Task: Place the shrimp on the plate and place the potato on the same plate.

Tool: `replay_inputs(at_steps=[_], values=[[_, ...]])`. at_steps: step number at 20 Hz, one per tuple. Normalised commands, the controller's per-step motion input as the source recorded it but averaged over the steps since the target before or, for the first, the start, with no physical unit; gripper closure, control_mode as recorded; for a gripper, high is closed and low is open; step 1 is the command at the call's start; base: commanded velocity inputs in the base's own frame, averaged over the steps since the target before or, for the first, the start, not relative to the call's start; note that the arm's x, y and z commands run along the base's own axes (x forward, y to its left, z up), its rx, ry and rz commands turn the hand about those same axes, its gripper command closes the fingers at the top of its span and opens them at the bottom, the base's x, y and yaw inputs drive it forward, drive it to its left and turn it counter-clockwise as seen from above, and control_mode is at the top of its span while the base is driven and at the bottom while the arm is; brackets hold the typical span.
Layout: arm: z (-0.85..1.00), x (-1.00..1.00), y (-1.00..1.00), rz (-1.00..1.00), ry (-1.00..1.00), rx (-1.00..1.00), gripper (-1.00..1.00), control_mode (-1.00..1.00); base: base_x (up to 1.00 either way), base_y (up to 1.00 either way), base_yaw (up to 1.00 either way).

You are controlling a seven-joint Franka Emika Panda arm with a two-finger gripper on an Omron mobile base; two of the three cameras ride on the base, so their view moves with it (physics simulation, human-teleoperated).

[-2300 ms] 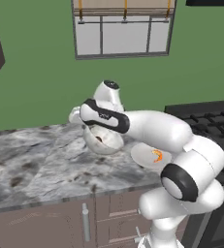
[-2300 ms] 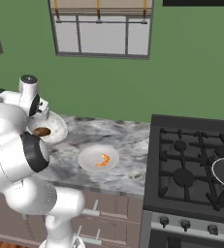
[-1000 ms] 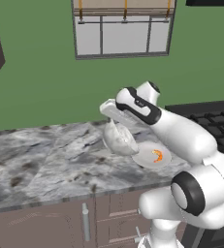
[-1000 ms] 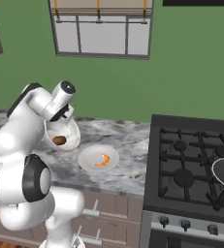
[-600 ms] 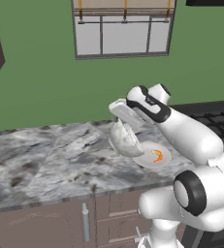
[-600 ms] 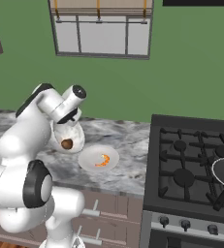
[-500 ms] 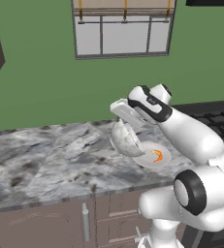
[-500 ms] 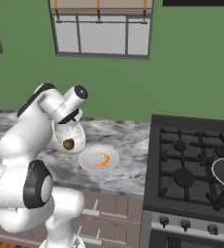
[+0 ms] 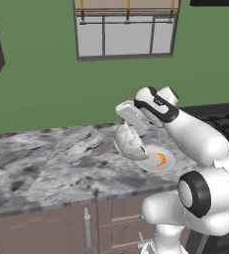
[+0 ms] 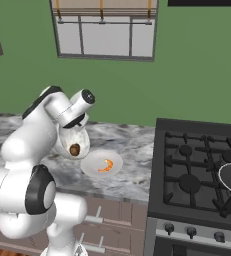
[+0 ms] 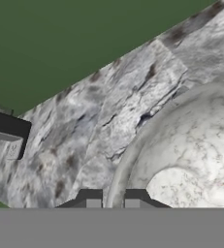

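Clenched on the rim of a white marble-patterned bowl [image 10: 73,142], the gripper [image 11: 112,197] is being held above the marble counter [image 9: 41,168], its two dark tips almost together with the bowl's edge running between them. The bowl is being carried tilted, and the potato [image 10: 75,149] is being kept inside it as a brown lump against the lower wall. The plate [image 10: 91,167] is lying near the counter's front edge, toward the stove [image 10: 197,170] end, and the shrimp [image 10: 106,165] is already resting on it, so the first half of the task looks done. The step in hand appears to be the delivery of the potato. The bowl is hanging just beside the plate, its lower lip close over the plate's near rim. What seems called for next is a further tip of the bowl over the plate's middle, gently enough that the potato is not rolled off onto the counter.
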Motion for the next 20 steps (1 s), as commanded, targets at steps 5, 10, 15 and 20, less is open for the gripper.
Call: replay_inputs(at_steps=[5,10,15,20], values=[[0.0,0.06,-0.17,0.0,0.0,0.08,1.0,-1.0,0.0,0.0,0.0],[0.0,0.0,-0.23,0.0,0.0,0.11,1.0,-1.0,0.0,0.0,0.0],[0.0,0.05,-0.27,0.0,0.0,0.1,1.0,-1.0,0.0,0.0,0.0],[0.0,0.1,-0.25,0.0,0.0,0.1,1.0,-1.0,0.0,0.0,0.0]])
